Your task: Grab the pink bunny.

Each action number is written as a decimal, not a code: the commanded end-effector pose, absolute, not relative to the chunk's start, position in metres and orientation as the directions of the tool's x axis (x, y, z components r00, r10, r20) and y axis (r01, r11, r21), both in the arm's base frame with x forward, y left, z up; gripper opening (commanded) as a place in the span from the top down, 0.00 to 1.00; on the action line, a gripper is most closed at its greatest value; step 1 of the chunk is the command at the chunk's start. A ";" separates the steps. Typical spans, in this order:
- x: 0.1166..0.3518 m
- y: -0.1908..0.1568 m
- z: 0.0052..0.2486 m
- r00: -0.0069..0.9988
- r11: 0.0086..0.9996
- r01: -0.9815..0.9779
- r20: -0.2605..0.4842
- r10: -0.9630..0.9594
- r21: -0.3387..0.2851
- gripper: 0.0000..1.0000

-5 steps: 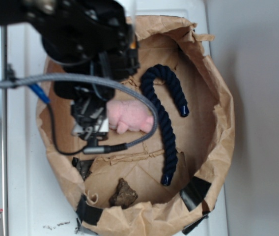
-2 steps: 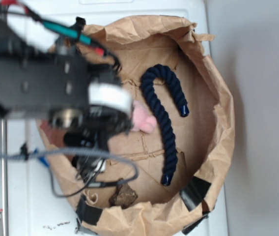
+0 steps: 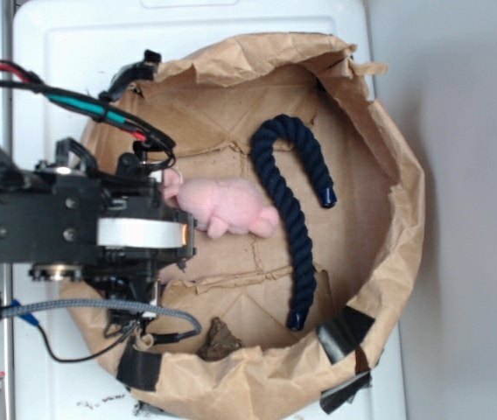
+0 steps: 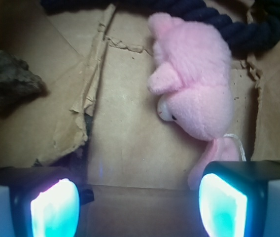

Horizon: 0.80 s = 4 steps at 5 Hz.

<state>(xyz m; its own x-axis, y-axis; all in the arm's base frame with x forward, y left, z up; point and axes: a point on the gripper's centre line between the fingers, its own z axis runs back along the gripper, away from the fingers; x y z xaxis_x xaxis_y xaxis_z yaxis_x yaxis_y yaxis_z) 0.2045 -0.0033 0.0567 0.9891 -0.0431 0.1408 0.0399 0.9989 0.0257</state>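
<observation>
The pink bunny (image 3: 227, 206) lies on its side on the brown paper floor of the bag, just left of the navy rope. In the wrist view the pink bunny (image 4: 194, 89) fills the upper right, its ears and cream string loop reaching down to the right finger. My gripper (image 4: 139, 207) is open, with only bare paper between its two glowing pads. In the exterior view the gripper (image 3: 165, 232) sits at the bag's left side, right beside the bunny's ear end; its fingertips are hidden under the arm.
A dark navy rope (image 3: 288, 219) curves to the right of the bunny. A brown rock-like lump (image 3: 220, 341) lies near the bag's lower rim. The crumpled paper bag wall (image 3: 402, 227) rings everything, patched with black tape (image 3: 346, 337). A torn paper flap (image 4: 93, 94) lifts off the floor.
The arm has swung back to the left and the bunny now lies mostly uncovered where it lay a second ago.
</observation>
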 end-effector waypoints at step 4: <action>0.227 0.033 0.097 0.992 0.999 0.017 0.123 -0.011 -0.046 0.00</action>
